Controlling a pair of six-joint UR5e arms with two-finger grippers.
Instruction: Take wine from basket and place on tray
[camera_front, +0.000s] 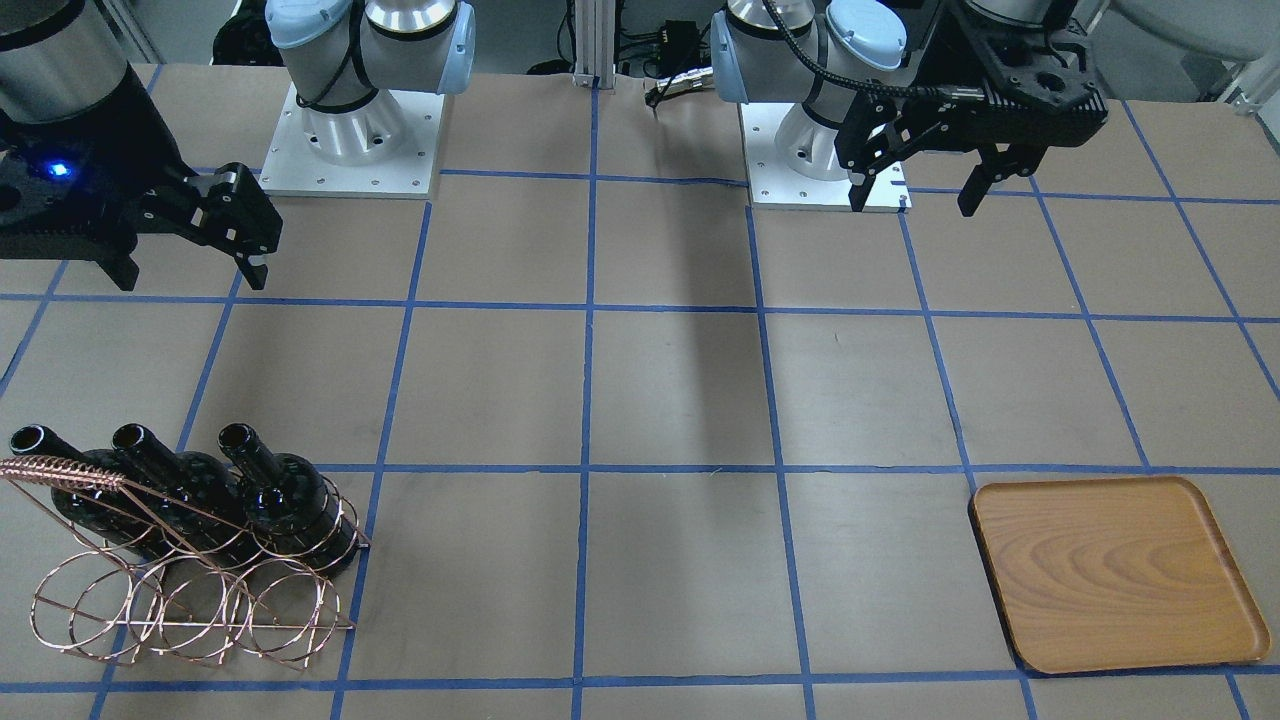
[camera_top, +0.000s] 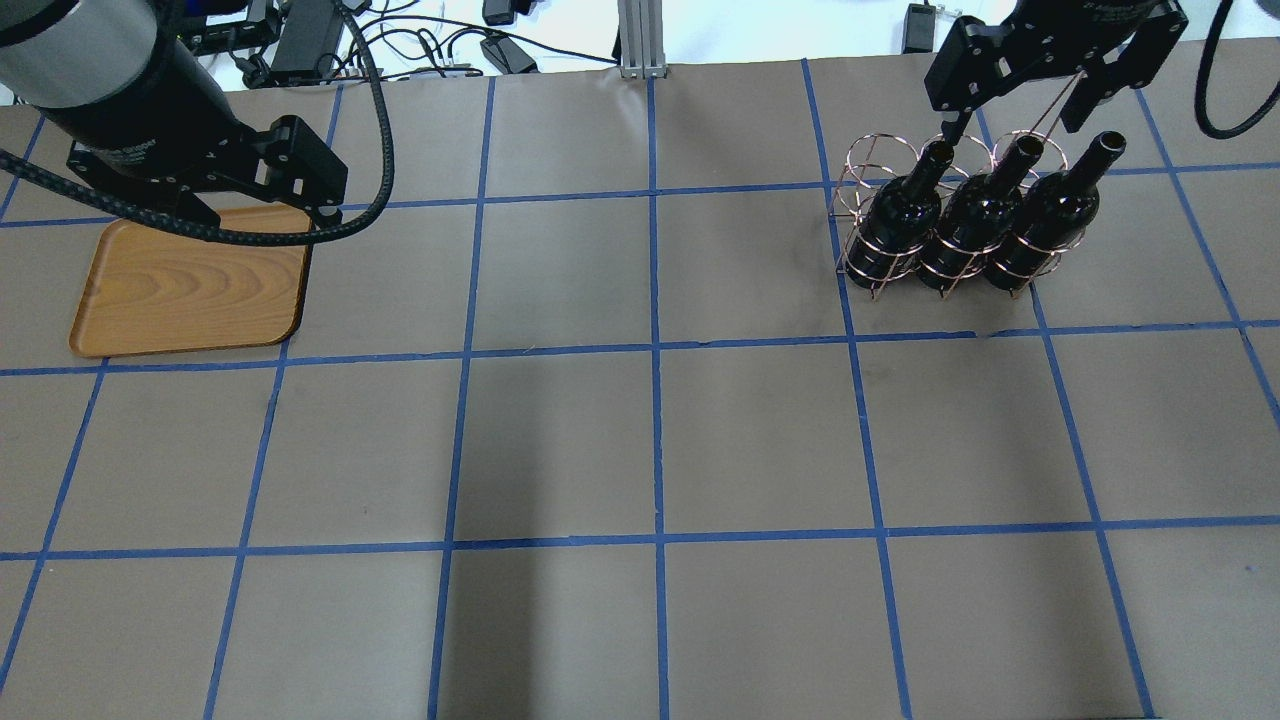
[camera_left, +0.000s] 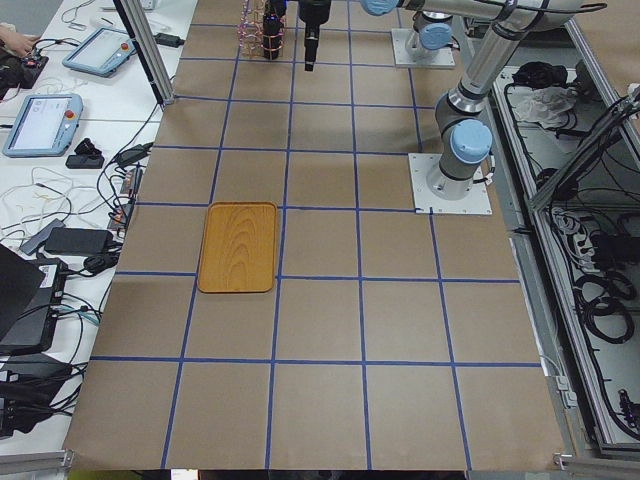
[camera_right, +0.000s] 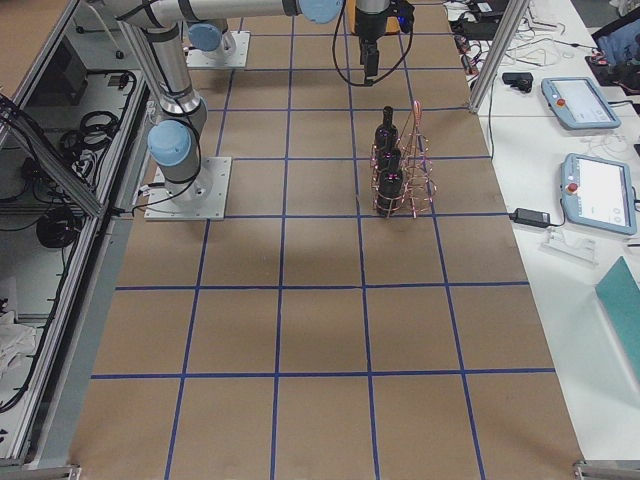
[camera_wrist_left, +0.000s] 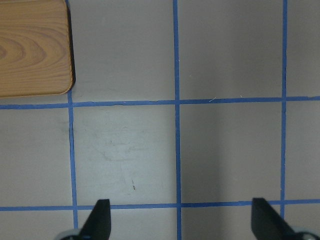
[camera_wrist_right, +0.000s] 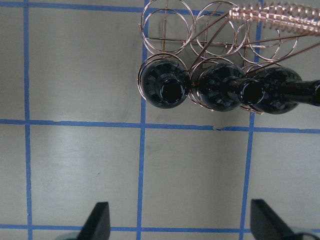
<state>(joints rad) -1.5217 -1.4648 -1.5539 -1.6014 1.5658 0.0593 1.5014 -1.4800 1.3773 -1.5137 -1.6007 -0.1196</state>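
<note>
The brown paper-covered table (camera_top: 660, 620) carries a light wooden rounded-square tray (camera_front: 1115, 575) at the robot's left. At its right stands a copper wire basket (camera_front: 190, 625) with three glossy black glass wine bottles (camera_top: 975, 215) inside. The left gripper (camera_front: 913, 198) hangs near the tray and the right gripper (camera_wrist_right: 180, 222) beside the basket, both with fingers apart.

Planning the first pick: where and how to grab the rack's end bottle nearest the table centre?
Grip that end bottle by its neck, from above with the open right gripper. It stands about upright, its neck clear above the basket loops that ring its body, and the coiled handle sits towards the other end. A straight lift should free it.
</note>
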